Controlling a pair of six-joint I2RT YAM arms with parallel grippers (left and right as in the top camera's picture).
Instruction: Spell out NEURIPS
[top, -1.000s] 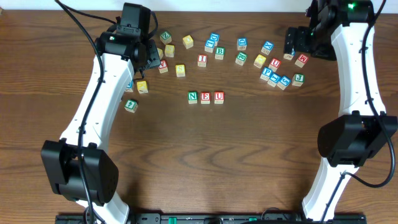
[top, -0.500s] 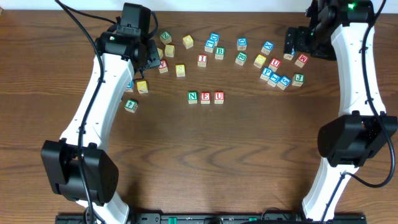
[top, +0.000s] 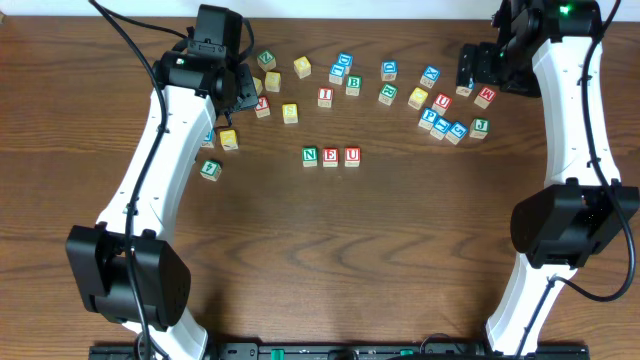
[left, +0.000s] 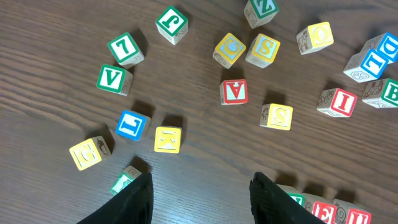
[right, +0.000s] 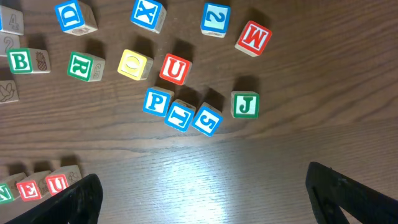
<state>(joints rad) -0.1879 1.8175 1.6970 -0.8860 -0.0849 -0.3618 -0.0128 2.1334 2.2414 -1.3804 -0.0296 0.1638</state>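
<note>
Three cubes stand in a row mid-table: green N, red E and red U. A green R and a blue P lie in the right cluster. A red I and a yellow S lie in the left cluster. My left gripper hovers open over cubes at the back left, holding nothing. My right gripper hovers wide open at the back right, also over cubes.
Other loose cubes are scattered along the back. On the left are a green V, a blue L, a yellow K and a red A. On the right are a second red U, a green J and a red M.
</note>
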